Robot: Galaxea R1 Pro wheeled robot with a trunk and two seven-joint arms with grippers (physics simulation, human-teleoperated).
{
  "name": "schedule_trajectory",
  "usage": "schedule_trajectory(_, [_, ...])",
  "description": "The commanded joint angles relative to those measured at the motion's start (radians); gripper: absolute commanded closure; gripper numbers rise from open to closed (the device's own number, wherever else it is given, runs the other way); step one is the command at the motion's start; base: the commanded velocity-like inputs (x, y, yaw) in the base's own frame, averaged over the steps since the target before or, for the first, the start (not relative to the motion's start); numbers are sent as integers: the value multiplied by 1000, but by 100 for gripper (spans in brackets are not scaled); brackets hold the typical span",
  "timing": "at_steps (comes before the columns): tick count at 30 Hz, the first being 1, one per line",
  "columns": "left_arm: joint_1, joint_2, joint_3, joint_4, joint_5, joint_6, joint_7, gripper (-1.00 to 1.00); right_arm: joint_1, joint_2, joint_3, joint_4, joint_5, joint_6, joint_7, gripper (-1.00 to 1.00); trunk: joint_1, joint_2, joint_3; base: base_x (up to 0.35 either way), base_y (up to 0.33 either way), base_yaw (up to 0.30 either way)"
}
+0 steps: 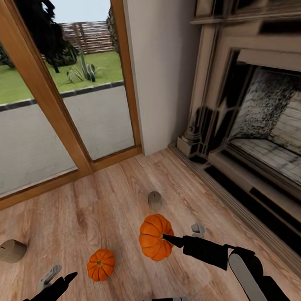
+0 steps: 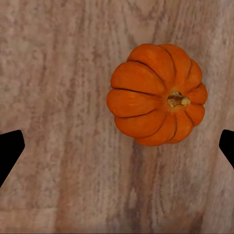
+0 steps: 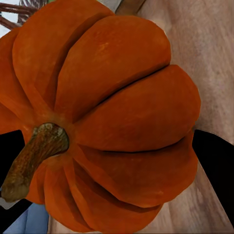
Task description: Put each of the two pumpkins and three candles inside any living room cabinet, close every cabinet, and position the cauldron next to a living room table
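So far only the larger pumpkin [image 1: 156, 237], mid-frame, is pinched by the right gripper [image 1: 169, 238], while the left gripper [image 1: 65, 277] hangs spread over the smaller pumpkin [image 1: 100, 264], and candles [image 1: 154, 200] wait on the floor [image 1: 105, 204].

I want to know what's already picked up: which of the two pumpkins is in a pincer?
The larger pumpkin, held between the right pincer fingers. The smaller pumpkin sits free on the floor.
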Motion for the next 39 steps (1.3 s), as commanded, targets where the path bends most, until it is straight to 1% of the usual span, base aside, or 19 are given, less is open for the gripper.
schedule_trajectory(1, [0,0,0,0,0,0,0,-100,0,0,0,0,-3,1,1,100,0,0,-4,0,0,0])
schedule_trajectory(5, [0,-1,0,0,0,0,0,-100,1,-1,-3,0,-3,1,6,100,2,-1,-19,0,0,0])
schedule_trajectory(7, [0,0,0,0,0,0,0,-100,1,-3,-12,0,-4,1,11,100,3,-2,-27,0,0,0])
schedule_trajectory(8, [0,1,0,0,0,0,0,-100,1,-3,-23,-4,-6,2,24,100,4,-2,-31,0,0,0])
schedule_trajectory(12, [0,4,0,0,1,0,0,-100,1,5,-99,-17,-19,8,169,100,5,-3,-47,0,0,0])
schedule_trajectory(13, [0,4,0,0,1,0,-1,-100,1,6,-111,-18,-20,9,182,100,6,-3,-50,0,0,0])
schedule_trajectory(14, [0,4,0,0,1,0,-2,-100,1,7,-145,-19,-29,10,201,100,6,-3,-54,0,0,0])
schedule_trajectory(16, [0,5,0,0,2,1,-4,-100,-1,4,-216,-23,-67,11,228,100,7,-4,-62,0,0,0])
schedule_trajectory(17, [0,5,0,0,2,1,-4,-100,-1,3,-231,-23,-80,12,234,100,8,-4,-66,0,0,0])
schedule_trajectory(18, [0,5,0,0,2,1,-4,-100,-2,1,-253,-24,-107,11,243,100,8,-4,-66,0,0,0])
schedule_trajectory(20, [0,5,0,-1,2,1,-4,-100,-2,0,-275,-24,-146,10,257,100,8,-4,-74,0,0,0])
schedule_trajectory(22, [0,5,0,-1,2,2,-5,-100,-2,6,-281,-23,-158,5,265,100,9,-5,-81,0,0,0])
schedule_trajectory(24, [0,6,0,-1,2,2,-7,-100,-2,10,-279,-21,-160,1,266,100,10,-5,-89,0,0,0])
schedule_trajectory(25, [0,6,0,-3,2,2,-8,-100,-2,11,-272,-20,-160,0,267,100,11,-6,-93,0,0,0])
schedule_trajectory(27, [0,6,0,-9,2,3,-9,-100,-2,11,-244,-25,-160,-1,269,100,12,-6,-101,0,0,0])
schedule_trajectory(29, [0,6,0,-12,2,3,-11,-100,-2,12,-228,-26,-160,-1,268,100,12,-6,-101,0,0,0])
schedule_trajectory(34, [0,4,0,-13,2,2,-12,-100,-2,13,-188,-28,-159,-3,263,100,14,-7,-120,0,0,0])
schedule_trajectory(38, [0,5,0,-21,3,4,-12,-100,-2,13,-176,-28,-159,-14,260,100,16,-8,-135,0,0,0])
schedule_trajectory(39, [-1,6,0,-38,5,6,-13,-100,-2,13,-174,-27,-160,-24,259,100,16,-8,-139,0,0,0])
